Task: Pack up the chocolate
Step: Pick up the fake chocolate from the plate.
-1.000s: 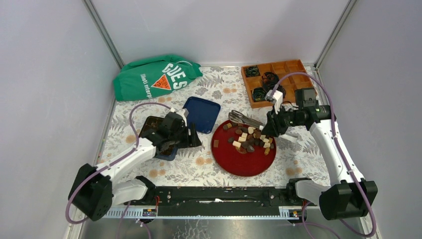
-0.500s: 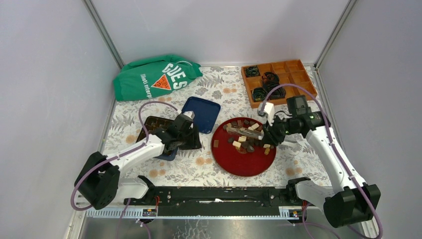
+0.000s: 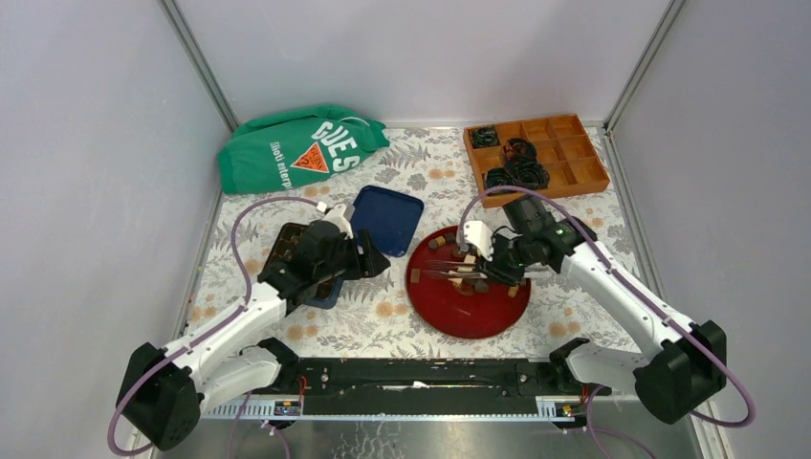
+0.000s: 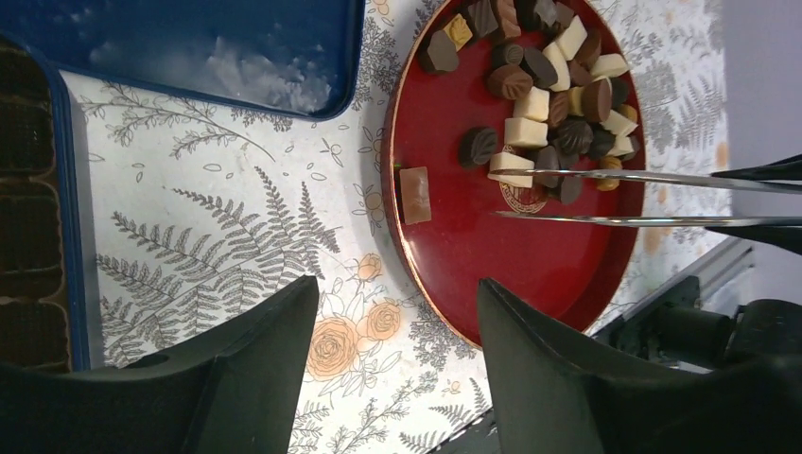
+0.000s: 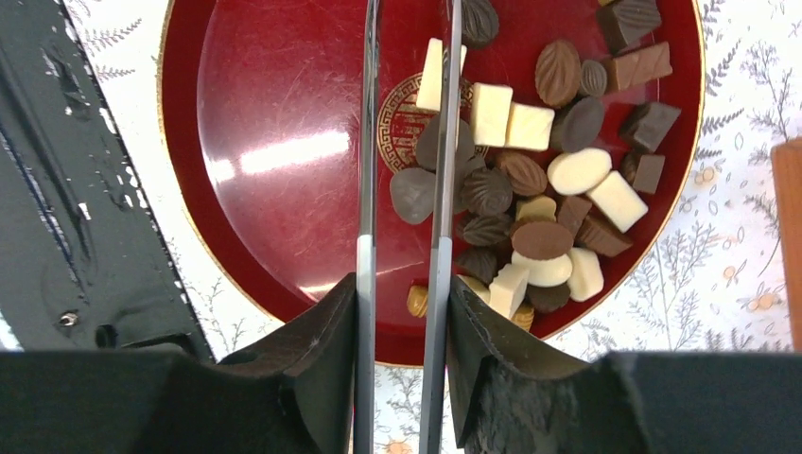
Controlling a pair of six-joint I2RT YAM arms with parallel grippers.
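Counted from the top view, there were two arms, one red plate (image 5: pixel 274 142), one pair of metal tongs (image 5: pixel 367 142), one blue tray (image 4: pixel 217 47), one blue-rimmed box (image 4: pixel 28 246) with brown cells, one green bag (image 3: pixel 301 148) and one orange compartment box (image 3: pixel 574 148) holding black cables (image 3: pixel 524 153).

The chocolate (image 5: pixel 492 113) came to about thirty pieces. They overlapped too much for an exact count. One lone piece (image 4: pixel 416 194) lay apart from them.

A second earlier the tongs had pointed toward 10 o'clock, with their tips past the plate's rim. Now they reached across the plate toward 9 o'clock, and the right wrist had swung in over the 3 o'clock rim. The left hand had risen a little, but stayed by the box. The lone piece had not shifted.

The chocolate was dark brown, mid brown and cream-white. Some pieces were blocky, some oval with leaf ribbing, and a few were small and golden. It was heaped on the plate from about 10 round to 3 o'clock, and the lone square sat at the 9 o'clock rim.

The right gripper (image 5: pixel 402 355) pinched the tongs. Their tips stood apart past the gold emblem (image 5: pixel 397 113), beside the heap. The left gripper (image 4: pixel 397 359) was spread wide above the fern-print cloth (image 4: pixel 217 255), at the plate's 9 o'clock.
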